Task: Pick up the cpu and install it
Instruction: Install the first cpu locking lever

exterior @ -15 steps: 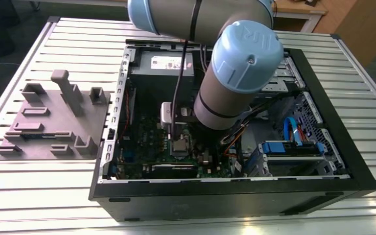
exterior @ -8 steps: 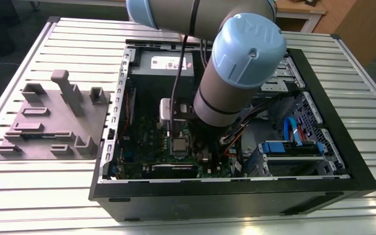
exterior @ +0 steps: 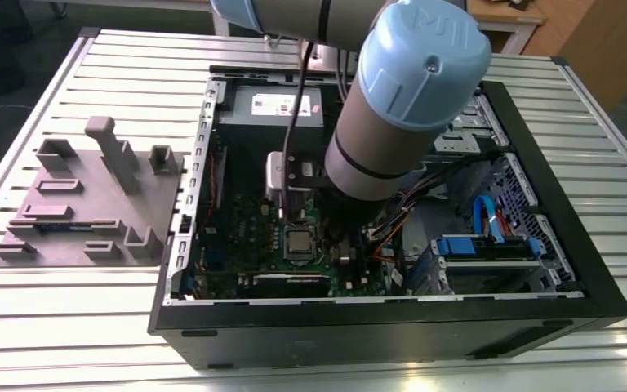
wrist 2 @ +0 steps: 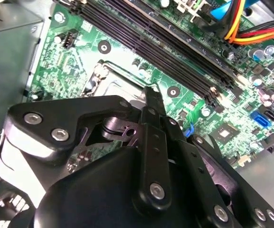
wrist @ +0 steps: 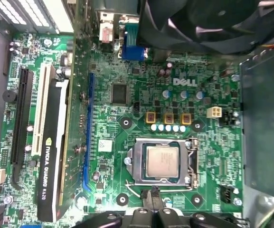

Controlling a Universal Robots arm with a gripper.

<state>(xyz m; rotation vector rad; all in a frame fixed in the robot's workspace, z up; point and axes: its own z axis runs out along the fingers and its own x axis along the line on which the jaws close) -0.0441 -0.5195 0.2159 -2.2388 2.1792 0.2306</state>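
Judging the cpu (wrist: 162, 163) already placed, since it lies flat in the socket (wrist: 133, 164) on the board (wrist: 141, 110), we hold the jaws together and empty just beside that socket, and we cannot tell whether it is latched down, so that may remain.

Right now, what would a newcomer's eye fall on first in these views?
The arm's big blue-capped joint hangs over the open black computer case in the exterior view. In the first wrist view the silvery cpu sits in its metal-framed socket on the green motherboard, with the black end effector just beside the socket's edge.
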